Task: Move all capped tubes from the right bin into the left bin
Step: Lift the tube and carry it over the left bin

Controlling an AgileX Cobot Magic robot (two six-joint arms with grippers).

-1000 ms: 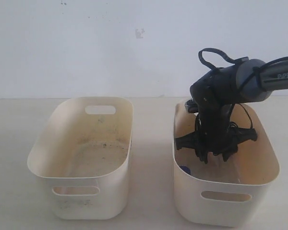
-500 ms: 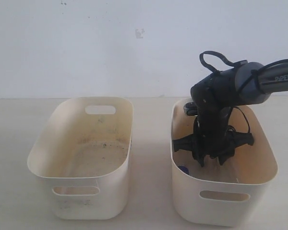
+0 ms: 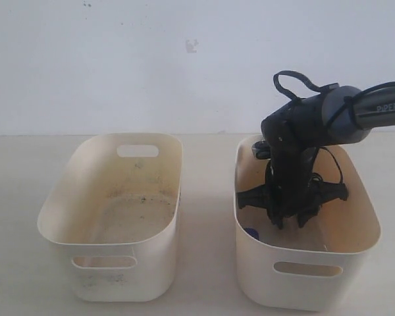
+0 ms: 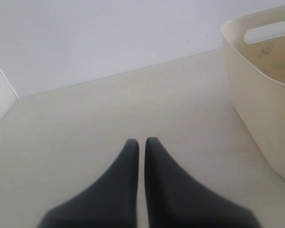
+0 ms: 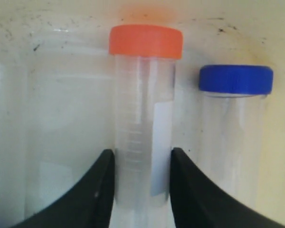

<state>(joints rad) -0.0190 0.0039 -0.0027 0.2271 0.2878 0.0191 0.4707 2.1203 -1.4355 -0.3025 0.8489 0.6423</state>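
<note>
My right gripper (image 3: 289, 224) reaches down inside the right bin (image 3: 257, 270). In the right wrist view its black fingers press both sides of a clear tube with an orange-red cap (image 5: 142, 95), so the right gripper (image 5: 141, 154) is shut on it. A blue-capped tube (image 5: 235, 118) lies beside it, and more clear tube bodies (image 5: 61, 118) lie on the other side, their caps hidden. One blue cap (image 3: 253, 232) shows in the exterior view. The left bin (image 3: 151, 263) holds no tubes. My left gripper (image 4: 141, 141) is shut and holds nothing, above the table beside the left bin (image 4: 256, 99).
Both cream bins stand side by side on a pale table, with a strip of bare table (image 3: 207, 197) between them. A white wall (image 3: 151, 66) rises close behind. The right arm (image 3: 342, 115) comes in from the right, above the right bin's far end.
The right gripper's fingers have closed in against the orange-capped tube. The right bin has shifted a little to the left. The left bin has not moved.
</note>
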